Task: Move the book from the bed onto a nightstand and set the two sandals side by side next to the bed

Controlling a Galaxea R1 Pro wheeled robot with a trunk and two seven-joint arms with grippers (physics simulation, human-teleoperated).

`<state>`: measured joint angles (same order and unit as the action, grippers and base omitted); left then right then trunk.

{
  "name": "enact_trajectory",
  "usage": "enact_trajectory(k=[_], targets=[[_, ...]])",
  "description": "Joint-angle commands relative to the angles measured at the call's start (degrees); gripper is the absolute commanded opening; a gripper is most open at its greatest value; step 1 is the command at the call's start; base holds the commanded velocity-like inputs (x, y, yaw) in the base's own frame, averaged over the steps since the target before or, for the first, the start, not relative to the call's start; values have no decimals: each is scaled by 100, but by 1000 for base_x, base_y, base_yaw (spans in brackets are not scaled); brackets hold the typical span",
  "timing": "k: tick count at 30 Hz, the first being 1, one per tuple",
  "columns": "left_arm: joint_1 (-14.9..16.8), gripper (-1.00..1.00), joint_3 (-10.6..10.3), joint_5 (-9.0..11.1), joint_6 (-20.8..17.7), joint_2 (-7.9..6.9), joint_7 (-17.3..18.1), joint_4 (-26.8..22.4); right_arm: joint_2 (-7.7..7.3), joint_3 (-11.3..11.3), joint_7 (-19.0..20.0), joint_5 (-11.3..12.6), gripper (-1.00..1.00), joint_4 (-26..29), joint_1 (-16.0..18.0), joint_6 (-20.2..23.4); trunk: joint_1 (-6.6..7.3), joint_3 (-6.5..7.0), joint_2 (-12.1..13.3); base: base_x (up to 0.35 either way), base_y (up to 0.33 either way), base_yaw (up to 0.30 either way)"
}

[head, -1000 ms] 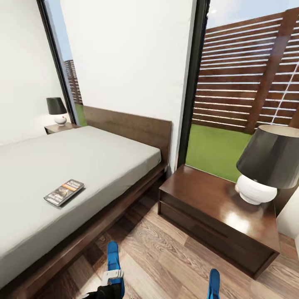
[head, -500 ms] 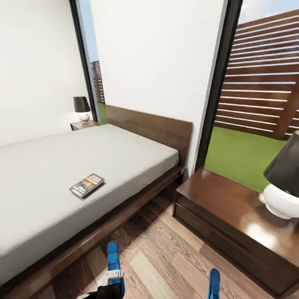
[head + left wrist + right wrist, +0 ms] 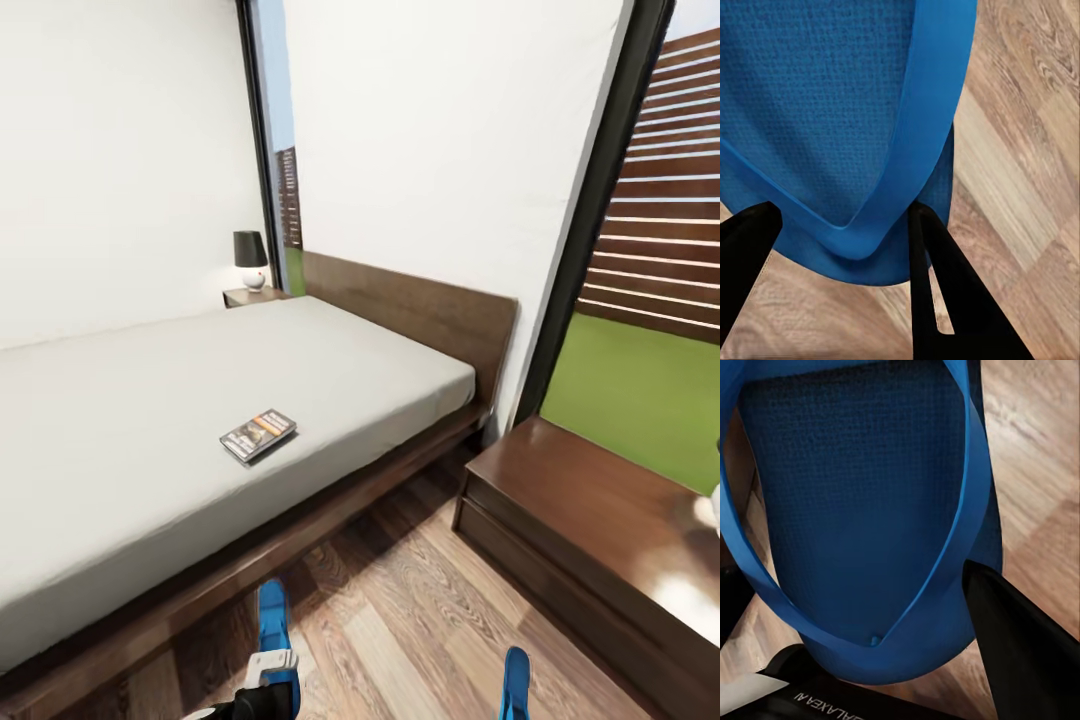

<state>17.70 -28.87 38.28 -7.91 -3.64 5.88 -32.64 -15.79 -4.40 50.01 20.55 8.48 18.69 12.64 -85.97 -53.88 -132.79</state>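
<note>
The book [image 3: 258, 435] lies flat on the pale mattress of the bed [image 3: 120, 420], near its long edge. A dark wooden nightstand [image 3: 590, 520] stands right of the headboard; a second nightstand [image 3: 243, 296] stands at the far side. My left gripper [image 3: 262, 685] is shut on one blue sandal [image 3: 272, 615] held over the floor. In the left wrist view its black fingers [image 3: 937, 285] clamp the sandal [image 3: 832, 112] at its end. The other sandal [image 3: 515, 682] hangs at the lower right. My right gripper [image 3: 870, 622] is shut on that sandal [image 3: 862, 510].
A small black-shaded lamp [image 3: 250, 255] sits on the far nightstand. The white base of another lamp [image 3: 712, 505] shows at the right edge. A wood-plank floor [image 3: 400, 620] strip runs between bed and near nightstand. A tall black-framed window [image 3: 640, 250] is behind.
The camera has turned left, so bed, book and nightstand have shifted right in the picture. Both sandals stay at the same spots at the bottom, still held.
</note>
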Motion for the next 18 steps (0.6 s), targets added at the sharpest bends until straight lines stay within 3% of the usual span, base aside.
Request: enact_trajectory(k=[1,18], targets=[[5,-100,-24,48,-18,-5,1,-5,2,-44,9,2,-100,5,-2,63,1,-5,-2,0,0,291],[5,-100,-22,50,-18,-5,1,-5,3,-44,9,2,-100,5,0,63,1,-5,-2,0,0,291]])
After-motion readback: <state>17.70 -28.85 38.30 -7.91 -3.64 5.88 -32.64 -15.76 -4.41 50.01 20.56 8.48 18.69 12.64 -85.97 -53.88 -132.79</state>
